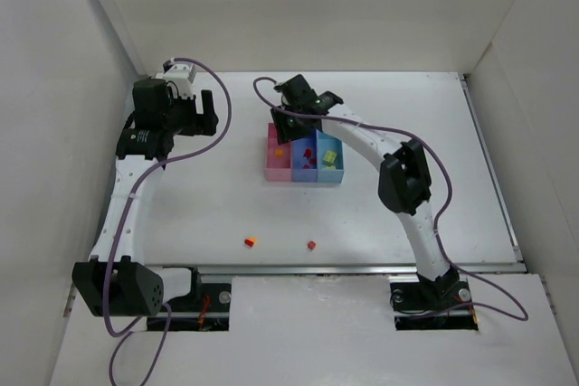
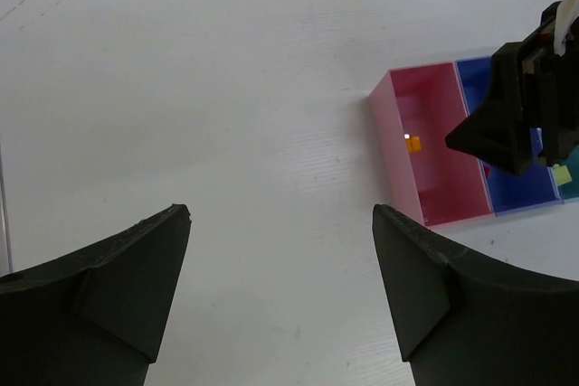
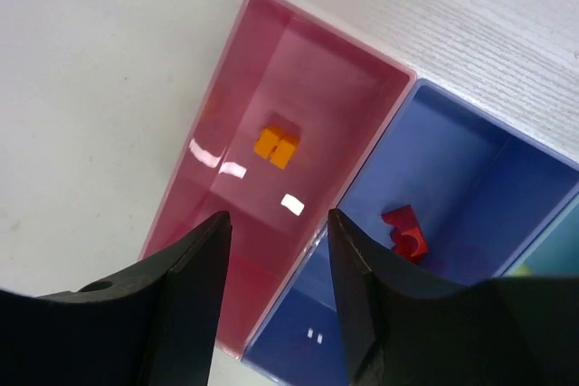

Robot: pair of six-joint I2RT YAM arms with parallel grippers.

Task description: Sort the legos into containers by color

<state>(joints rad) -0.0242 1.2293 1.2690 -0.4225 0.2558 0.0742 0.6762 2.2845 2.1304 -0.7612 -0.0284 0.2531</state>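
Three joined bins stand mid-table: pink [image 1: 273,169], medium blue [image 1: 305,172], light blue [image 1: 336,172]. An orange-yellow lego [image 3: 276,145] lies in the pink bin [image 3: 235,97]. A red lego [image 3: 404,230] lies in the medium blue bin [image 3: 470,178]. A yellow-green lego [image 1: 330,158] lies in the light blue bin. On the table near the front lie an orange and red lego [image 1: 250,242] and a small red lego [image 1: 311,245]. My right gripper [image 3: 276,223] hovers open and empty over the pink bin's far end. My left gripper [image 2: 280,214] is open and empty, left of the bins.
White walls close the table on the left, back and right. A metal rail [image 1: 362,268] runs along the front edge. Purple cables [image 1: 204,70] hang off both arms. The right gripper [image 2: 520,119] shows over the bins in the left wrist view.
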